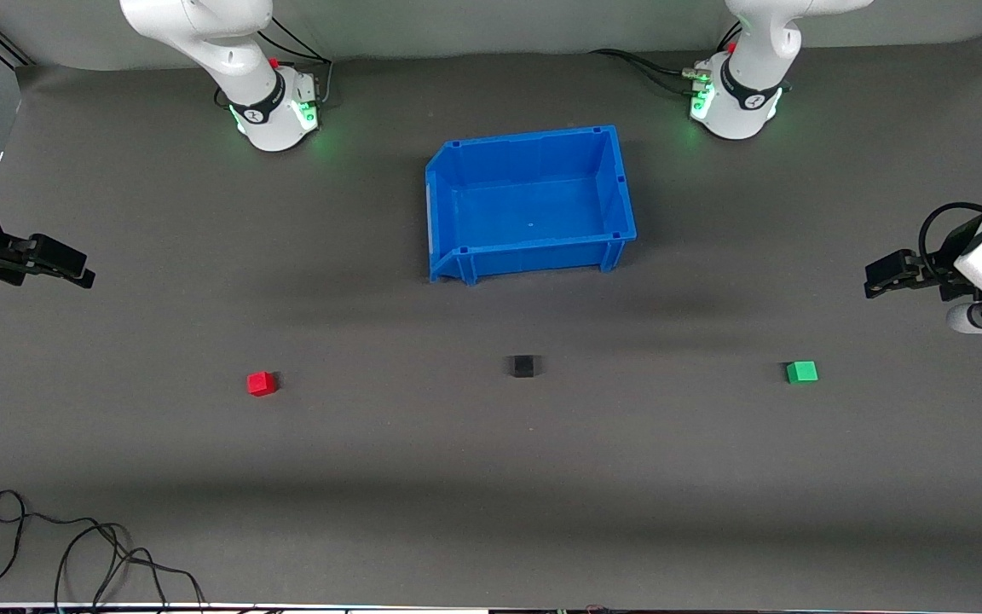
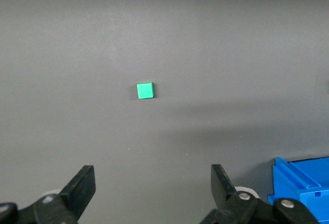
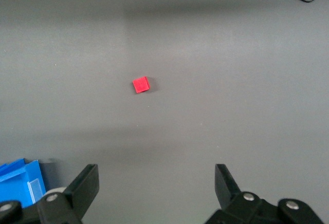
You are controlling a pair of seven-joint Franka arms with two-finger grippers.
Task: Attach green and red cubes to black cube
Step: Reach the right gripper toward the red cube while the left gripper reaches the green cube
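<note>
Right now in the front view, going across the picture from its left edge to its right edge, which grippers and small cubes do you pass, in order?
Right gripper, open, over the table edge → small bright red cube → small matte black cube → small bright green cube → left gripper, open, over the table edge. All three cubes lie apart on the dark grey table.

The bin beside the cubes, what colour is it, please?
Blue; the bin shows best in the front view.
</note>
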